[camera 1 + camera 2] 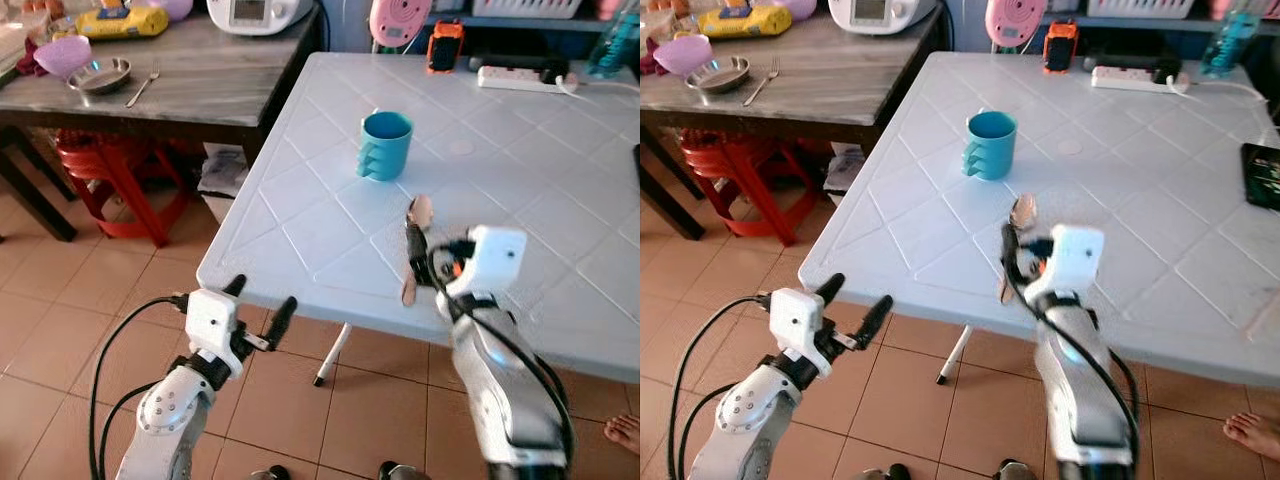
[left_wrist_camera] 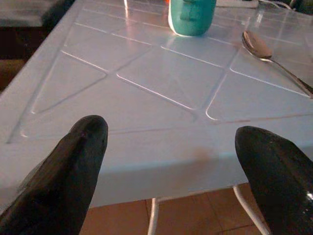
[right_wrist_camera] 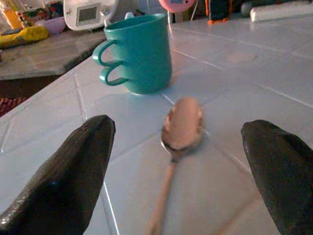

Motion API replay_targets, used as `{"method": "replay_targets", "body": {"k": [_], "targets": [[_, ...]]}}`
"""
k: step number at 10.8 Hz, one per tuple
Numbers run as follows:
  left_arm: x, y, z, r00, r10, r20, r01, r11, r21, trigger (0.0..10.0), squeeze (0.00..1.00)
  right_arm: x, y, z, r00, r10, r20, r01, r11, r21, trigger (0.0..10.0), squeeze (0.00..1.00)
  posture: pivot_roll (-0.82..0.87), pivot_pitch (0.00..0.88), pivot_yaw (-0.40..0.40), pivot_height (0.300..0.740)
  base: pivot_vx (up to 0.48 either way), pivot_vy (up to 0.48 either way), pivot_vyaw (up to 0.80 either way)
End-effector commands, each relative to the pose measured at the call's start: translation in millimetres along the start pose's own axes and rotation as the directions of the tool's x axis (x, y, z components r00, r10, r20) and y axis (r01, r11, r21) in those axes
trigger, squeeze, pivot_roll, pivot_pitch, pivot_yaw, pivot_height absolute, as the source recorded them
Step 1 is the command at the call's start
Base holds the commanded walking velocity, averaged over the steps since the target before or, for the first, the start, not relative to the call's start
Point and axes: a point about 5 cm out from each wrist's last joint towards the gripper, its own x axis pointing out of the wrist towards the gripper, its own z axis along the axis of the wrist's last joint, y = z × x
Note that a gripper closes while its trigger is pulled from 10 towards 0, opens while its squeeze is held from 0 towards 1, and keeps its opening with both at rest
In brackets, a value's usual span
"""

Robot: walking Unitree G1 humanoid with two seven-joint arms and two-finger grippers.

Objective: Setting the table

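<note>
— Where's the right gripper (image 3: 178,161)?

— Over the near part of the white counter (image 1: 520,130). Its fingers (image 3: 68,171) are wide apart, and the spoon (image 3: 182,128) lies flat on the counter between them, bowl pointing away from the fingers, handle running back toward the wrist. Nothing is clamped.

— Touching the spoon?

— No, each finger stands off to its side of the spoon.

— And the mug (image 1: 385,145)?

— Teal, upright, just past the spoon's bowl, a little toward the left finger's side. Two stacked handles face that way too.

— The left gripper (image 1: 258,305)?

— Low, just off the counter's near edge, fingers (image 2: 68,171) spread and holding nothing. Straight ahead of them is bare counter; the mug and spoon sit farther on, the spoon off toward the right finger.

— Anything else about?

— A dark wooden counter (image 1: 200,80) well beyond the left fingers, carrying a fork (image 1: 143,85), a steel bowl (image 1: 100,75) and a purple bowl (image 1: 62,55). A red stool (image 1: 115,165) stands under it. At the far edge of the white counter there's a power strip (image 1: 520,78), and a bare foot (image 1: 622,432) rests on the tiles by the right arm.
</note>
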Motion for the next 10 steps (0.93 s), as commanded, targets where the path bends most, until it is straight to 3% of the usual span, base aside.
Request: {"method": "replay_targets", "body": {"k": [1, 5, 10], "targets": [[-4.3, 1.3, -1.5, 1.000, 0.005, -0.015, -0.004, 1.000, 0.002, 10.0, 0.00, 2.0, 0.3, -2.1, 1.000, -0.011, -0.027, 0.011, 1.000, 0.000, 10.0, 0.00, -0.04, 0.184, 0.074, 0.740, 0.000, 0.000, 0.00], [-4.8, -2.2, -4.5, 1.000, -0.007, -0.021, 0.007, 1.000, -0.010, 10.0, 0.00, 13.3, 10.7, -8.7, 0.994, -0.025, -0.110, 0.032, 0.998, 0.055, 10.0, 0.00, -0.04, 0.190, 0.072, 0.740, 0.000, 0.000, 0.00], [-2.4, -4.4, -7.0, 0.999, -0.018, -0.026, 0.017, 1.000, -0.018, 10.0, 0.00, 16.7, 3.5, -26.2, 0.970, -0.084, -0.226, 0.083, 0.996, -0.011, 10.0, 0.00, -0.04, 0.187, 0.070, 0.740, 0.000, 0.000, 0.00]]}}
